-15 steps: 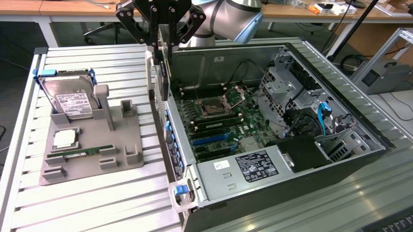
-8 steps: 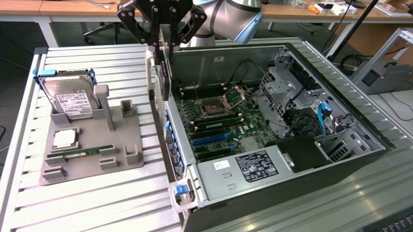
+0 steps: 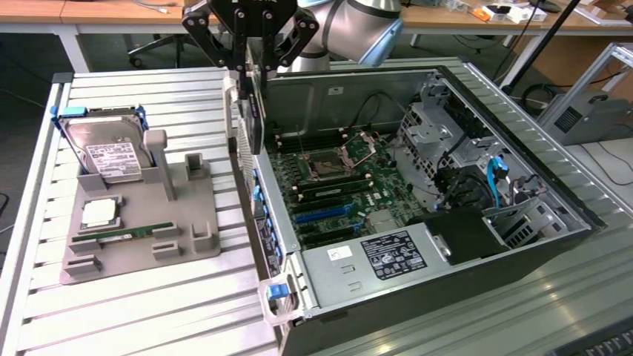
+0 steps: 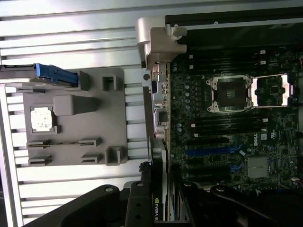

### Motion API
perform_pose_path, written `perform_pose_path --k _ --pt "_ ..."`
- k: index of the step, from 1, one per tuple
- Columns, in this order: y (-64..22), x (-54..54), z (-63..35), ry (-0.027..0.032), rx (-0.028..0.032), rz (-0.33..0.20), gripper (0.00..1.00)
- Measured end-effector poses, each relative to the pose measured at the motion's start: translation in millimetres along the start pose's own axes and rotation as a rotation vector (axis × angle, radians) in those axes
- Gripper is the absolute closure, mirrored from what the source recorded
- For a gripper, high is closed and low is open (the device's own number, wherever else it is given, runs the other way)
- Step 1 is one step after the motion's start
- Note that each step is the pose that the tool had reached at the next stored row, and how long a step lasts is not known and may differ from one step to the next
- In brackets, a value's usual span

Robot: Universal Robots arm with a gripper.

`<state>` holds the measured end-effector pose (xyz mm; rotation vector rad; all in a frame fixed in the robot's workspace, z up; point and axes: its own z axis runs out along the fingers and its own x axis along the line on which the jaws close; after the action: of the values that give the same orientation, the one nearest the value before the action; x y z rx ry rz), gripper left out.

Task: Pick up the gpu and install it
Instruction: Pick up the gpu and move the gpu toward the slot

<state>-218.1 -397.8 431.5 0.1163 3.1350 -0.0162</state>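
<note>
Closest to me, a blue clip (image 3: 277, 291) sits on the front corner of the open computer case (image 3: 554, 196), which lies on its side on the slatted metal table (image 3: 148, 311). Just past that corner there's a gray metal cover with a white label (image 3: 390, 252), and behind it the green motherboard (image 3: 336, 185) with its bare processor socket. Off to the exterior view's left, beside the case, a gray tray (image 3: 188, 215) carries a thin green memory stick (image 3: 129, 233), a small silver chip (image 3: 99, 213) and, further back, a hard drive (image 3: 111, 152) standing upright in blue rails. Further back again, the gripper (image 3: 252, 59) hangs above the case's tray-side wall, jaws clamped on the gpu (image 3: 255, 119). That dark card is held in the air on edge, hanging straight down just over the rim, its lower end close to the motherboard's edge. Behind it curves the gray arm (image 3: 361, 26).
</note>
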Motion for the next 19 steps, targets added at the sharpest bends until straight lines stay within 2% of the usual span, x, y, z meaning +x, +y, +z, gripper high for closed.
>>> perform_pose_path --k 19 --pt "0.4 -5.7 0.8 0.0 0.0 0.0 0.73"
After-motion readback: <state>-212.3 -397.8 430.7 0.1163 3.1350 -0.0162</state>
